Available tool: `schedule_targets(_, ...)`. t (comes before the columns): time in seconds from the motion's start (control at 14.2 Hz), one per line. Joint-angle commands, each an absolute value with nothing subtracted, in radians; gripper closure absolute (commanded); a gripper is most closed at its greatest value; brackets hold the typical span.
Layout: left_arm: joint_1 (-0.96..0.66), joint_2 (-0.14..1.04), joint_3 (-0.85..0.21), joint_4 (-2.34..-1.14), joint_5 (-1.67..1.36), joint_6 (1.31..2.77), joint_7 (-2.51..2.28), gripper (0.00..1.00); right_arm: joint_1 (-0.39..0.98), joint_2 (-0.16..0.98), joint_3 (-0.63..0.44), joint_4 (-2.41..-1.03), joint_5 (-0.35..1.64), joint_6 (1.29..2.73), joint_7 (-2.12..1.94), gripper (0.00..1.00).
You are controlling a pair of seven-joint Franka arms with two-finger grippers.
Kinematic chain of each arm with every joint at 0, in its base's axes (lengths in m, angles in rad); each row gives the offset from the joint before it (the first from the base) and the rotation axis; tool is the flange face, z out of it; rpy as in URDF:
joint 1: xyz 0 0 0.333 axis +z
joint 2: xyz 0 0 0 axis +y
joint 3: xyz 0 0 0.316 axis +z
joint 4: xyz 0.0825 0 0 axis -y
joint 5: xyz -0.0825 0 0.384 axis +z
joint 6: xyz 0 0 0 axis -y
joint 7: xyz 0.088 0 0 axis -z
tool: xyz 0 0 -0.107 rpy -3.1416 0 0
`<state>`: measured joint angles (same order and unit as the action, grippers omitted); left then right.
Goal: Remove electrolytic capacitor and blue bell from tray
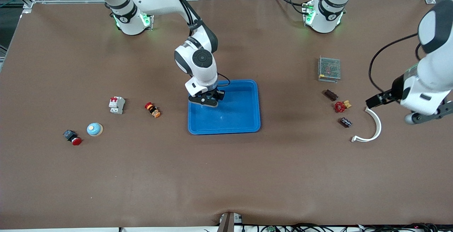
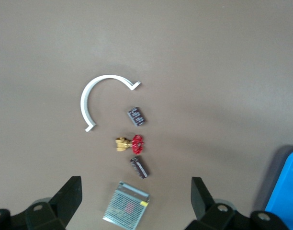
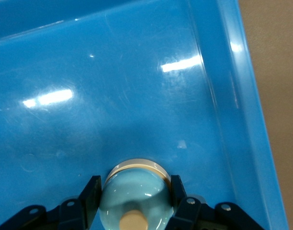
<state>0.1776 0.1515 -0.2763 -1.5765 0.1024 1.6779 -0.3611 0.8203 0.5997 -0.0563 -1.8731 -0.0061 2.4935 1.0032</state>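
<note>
Nearest strip of the brown table [image 1: 226, 175] is bare, wide room along that edge. Toward the right arm's end: red push button [image 1: 73, 138], second bell [image 1: 95, 129] just beside it, both loose. Toward the left arm's end: white curved strip [image 1: 371, 129], capacitor [image 1: 345, 122] just beside it, untouched. Left gripper [image 2: 135, 180] hangs over the table by the strip, fingers spread wide, nothing between them; capacitor well clear of them. Blue tray [image 1: 247, 119] mid-table, open table all round. Right gripper [image 1: 207, 100] low over the tray's part toward the right arm's end, clamped on the bell [image 3: 137, 196]; tray wall close by. Farther: orange-red part [image 1: 152, 110], circuit breaker [image 1: 116, 104], red-handled valve [image 1: 341, 106], brown cylinder [image 1: 331, 94], mesh power supply [image 1: 329, 69].
</note>
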Motion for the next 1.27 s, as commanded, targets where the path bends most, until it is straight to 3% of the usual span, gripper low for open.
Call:
schedule_targets(0.0,0.101,0.028,-0.164,-1.678,0.048,1.684,-0.243,0.0,0.804,0.557,-0.06,-1.847,-0.029,2.392,0.993,0.54)
schedule_targets(0.42,0.061,-0.09,-0.135,-1.715,0.043,1.663,-0.149,0.0,0.672,0.431,-0.054,-1.832,0.026,2.208,0.723,0.54)
schedule_targets(0.71,0.071,-0.087,-0.137,-1.704,0.044,1.621,-0.097,0.0,0.545,0.361,-0.06,-1.835,0.066,2.099,0.419,0.54)
schedule_targets(1.2,0.067,-0.087,-0.15,-1.697,0.046,1.569,-0.057,0.0,0.341,0.354,-0.063,-1.85,0.052,2.085,-0.079,0.54)
